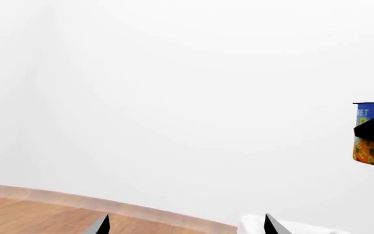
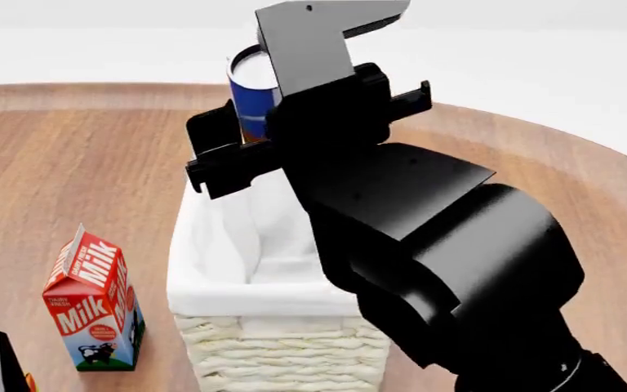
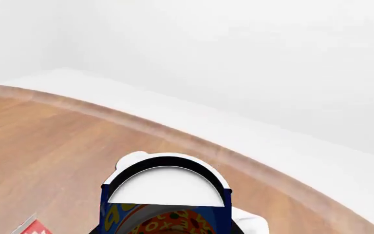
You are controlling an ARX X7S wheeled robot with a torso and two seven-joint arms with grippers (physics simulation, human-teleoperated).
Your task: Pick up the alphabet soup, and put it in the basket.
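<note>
The alphabet soup [image 2: 251,82] is a blue can with a white lid. It hangs in the air over the far end of the basket [image 2: 281,343], a cream wicker one with a white cloth lining. My right gripper [image 2: 268,122] is shut on it from the near side. In the right wrist view the alphabet soup [image 3: 166,190] fills the space between the jaws. The left wrist view shows the alphabet soup [image 1: 373,139] at the edge with a black finger across it. My left gripper [image 1: 187,225] is open and empty, low at the near left.
A red, white and blue milk carton [image 2: 94,302] stands upright on the round wooden table [image 2: 74,180], just left of the basket. My right arm [image 2: 444,261] hides the basket's right side. The table's curved rim [image 2: 575,155] runs behind.
</note>
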